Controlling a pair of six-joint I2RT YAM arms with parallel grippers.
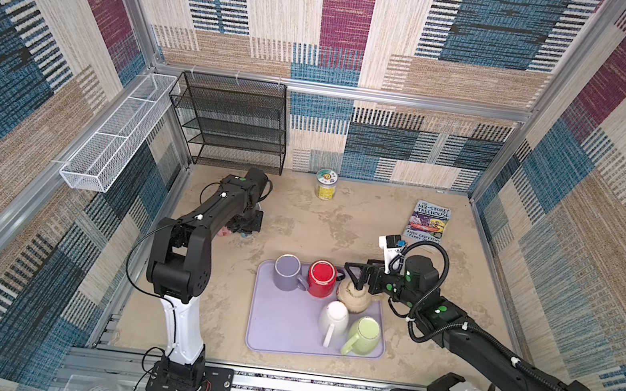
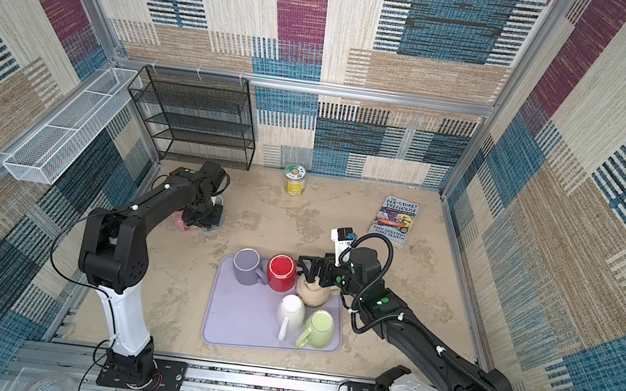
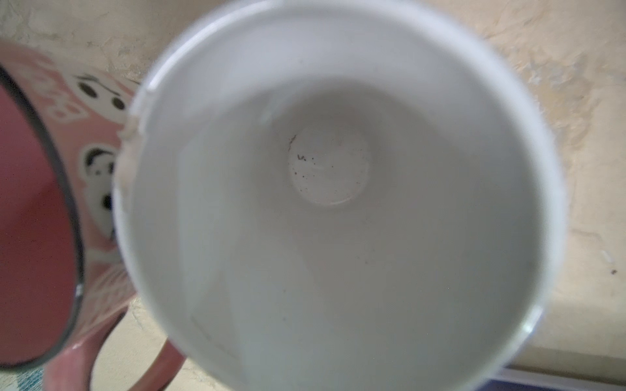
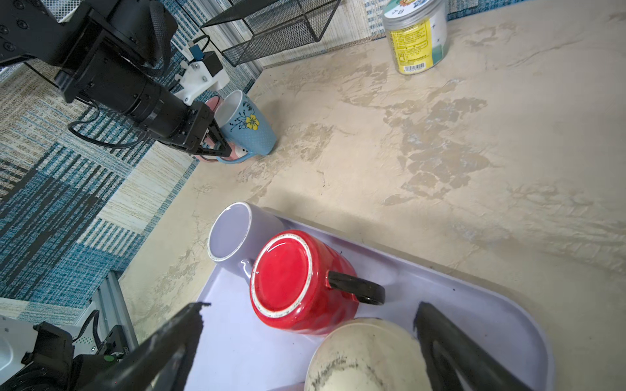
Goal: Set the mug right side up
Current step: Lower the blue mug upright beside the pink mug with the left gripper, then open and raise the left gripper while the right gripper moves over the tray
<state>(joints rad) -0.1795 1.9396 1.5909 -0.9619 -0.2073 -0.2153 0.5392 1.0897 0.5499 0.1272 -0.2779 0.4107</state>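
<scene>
On the lavender tray, the beige mug sits upside down between the wide-apart jaws of the right gripper, which partly covers it from above. The left gripper is pinched closed beside a blue flowered mug; whether it grips anything I can't make out. A book reads "143-Storey Treehouse"; the label on the jar is illegible.

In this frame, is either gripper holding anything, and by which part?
The left gripper is shut on the blue floral mug, apparently at its handle. The right gripper stands open over the beige mug, holding nothing.
</scene>
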